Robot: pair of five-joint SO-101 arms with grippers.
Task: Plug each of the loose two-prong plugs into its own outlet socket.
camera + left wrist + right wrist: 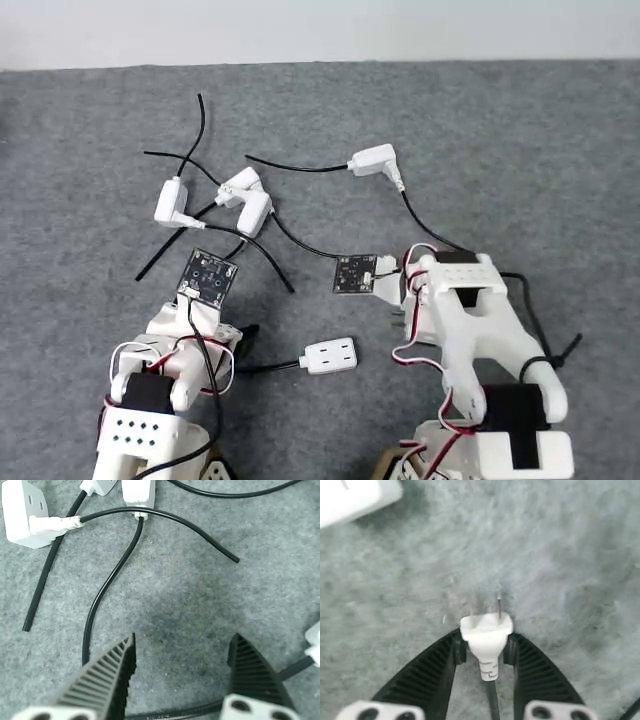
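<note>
Grey felt-topped counter point(560, 150), black cords point(123, 555) trailing across it. Left tool point(183, 641) sits spread apart over bare felt, holding nothing. Cluster of white outlet sockets point(254, 212) lies beyond it, and a lone socket point(331, 355) sits mid-counter. Right tool point(485, 641) is opening around a two-prong plug point(486, 626), prongs pointing forward over the felt.

Judgement:
- Plug is light, hard, smooth plastic and could twist in the grip. Holding its flat sides behind the prongs looks right.
- Prongs look thin and bendable.
- Sockets look light and loose, likely to slide when pushed.
- Cord will tug.

Hard to read: one prong is faint, white block point(355, 497) is cut off, and socket slots are unreadable from above.
</note>
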